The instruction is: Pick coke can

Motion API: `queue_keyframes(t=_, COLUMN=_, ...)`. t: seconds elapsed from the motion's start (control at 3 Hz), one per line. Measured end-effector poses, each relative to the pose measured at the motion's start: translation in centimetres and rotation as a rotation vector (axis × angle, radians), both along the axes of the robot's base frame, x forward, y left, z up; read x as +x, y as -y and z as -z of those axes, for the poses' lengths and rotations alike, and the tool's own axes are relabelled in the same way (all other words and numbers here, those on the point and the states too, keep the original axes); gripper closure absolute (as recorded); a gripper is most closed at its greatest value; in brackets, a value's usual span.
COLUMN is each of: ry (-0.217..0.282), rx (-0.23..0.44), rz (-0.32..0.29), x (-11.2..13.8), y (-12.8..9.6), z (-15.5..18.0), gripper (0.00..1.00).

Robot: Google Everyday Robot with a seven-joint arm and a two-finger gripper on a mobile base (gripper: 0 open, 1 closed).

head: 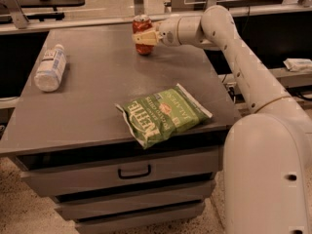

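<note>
Camera view: the can (141, 25) stands upright at the table's (97, 89) far edge. The gripper (145, 38) reaches in level from the right, against its near side, likely for a side grasp; whether it has closed we cannot tell. Bottle (49, 68) and chip bag (163, 113) lie well apart, so we judge nothing blocks.

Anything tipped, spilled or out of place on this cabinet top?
No spill. The clear bottle lies on its side near the left edge, and the green chip bag reaches the front edge, its corner seemingly overhanging. The coke can stands upright at the far edge with the gripper at it.
</note>
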State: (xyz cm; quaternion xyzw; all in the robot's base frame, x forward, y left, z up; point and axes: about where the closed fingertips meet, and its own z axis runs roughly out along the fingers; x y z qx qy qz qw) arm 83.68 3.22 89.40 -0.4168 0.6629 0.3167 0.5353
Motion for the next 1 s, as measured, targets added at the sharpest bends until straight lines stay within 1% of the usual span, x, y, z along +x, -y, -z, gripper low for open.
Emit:
queue_keyframes(t=0.33, ry=0.044, rx=0.041, rz=-0.041, x=-1.2, y=0.4, z=-2.4, gripper=0.88)
queue_keyframes(t=0.67, ry=0.089, rx=0.061, rz=-0.077, x=-3.3, y=1.5, z=-5.9, gripper=1.00)
queue_keyframes(t=1.0, ry=0.093, rx=0.062, rz=-0.083, x=-3.6, y=1.6, z=-6.2, gripper=1.00)
